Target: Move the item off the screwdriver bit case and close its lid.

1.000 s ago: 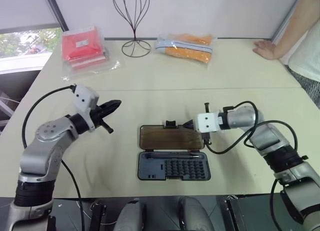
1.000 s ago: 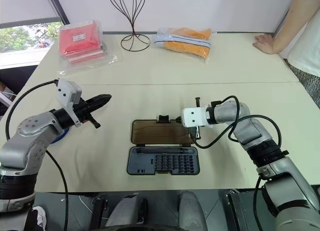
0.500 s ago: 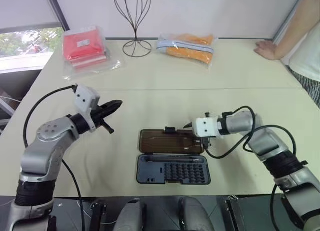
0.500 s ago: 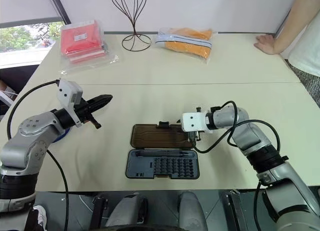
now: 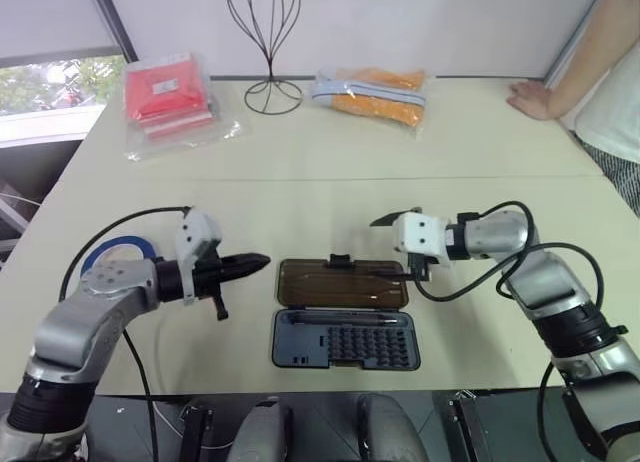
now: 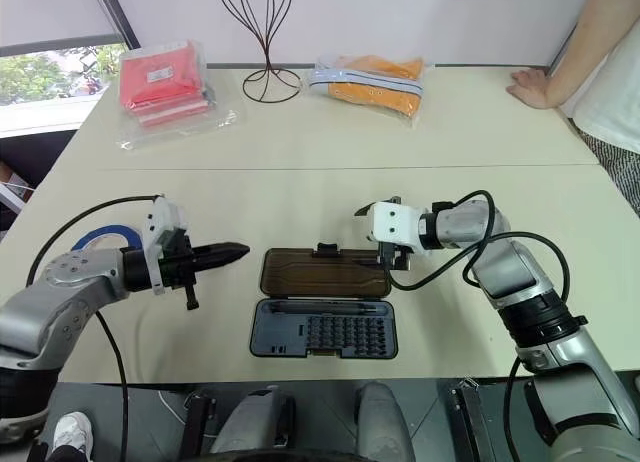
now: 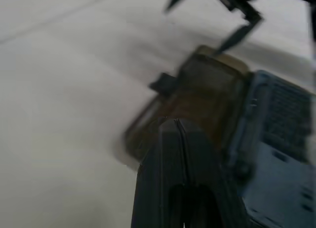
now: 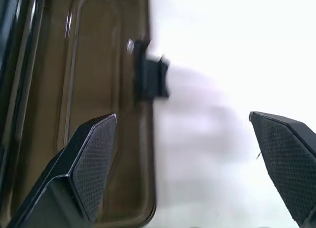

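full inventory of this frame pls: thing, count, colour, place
screwdriver bit case: 1, dark grey-blue tray with rows of bits, open, near table edge, centre.
lid: 1, smoky-brown translucent, lying flat open behind the tray; black latch tab on its far edge.
tape roll: 1, blue, table left, partly behind the left arm.
red packet: 1, clear-wrapped, far left.
orange packet: 1, clear-wrapped, far centre.
wire stand: 1, black, far edge between the packets.
table: 1, beige.
person's hand: 1, resting on far right table corner.
left gripper: black fingers shut, left of the lid.
right gripper: open, above the lid's right end, holding nothing.
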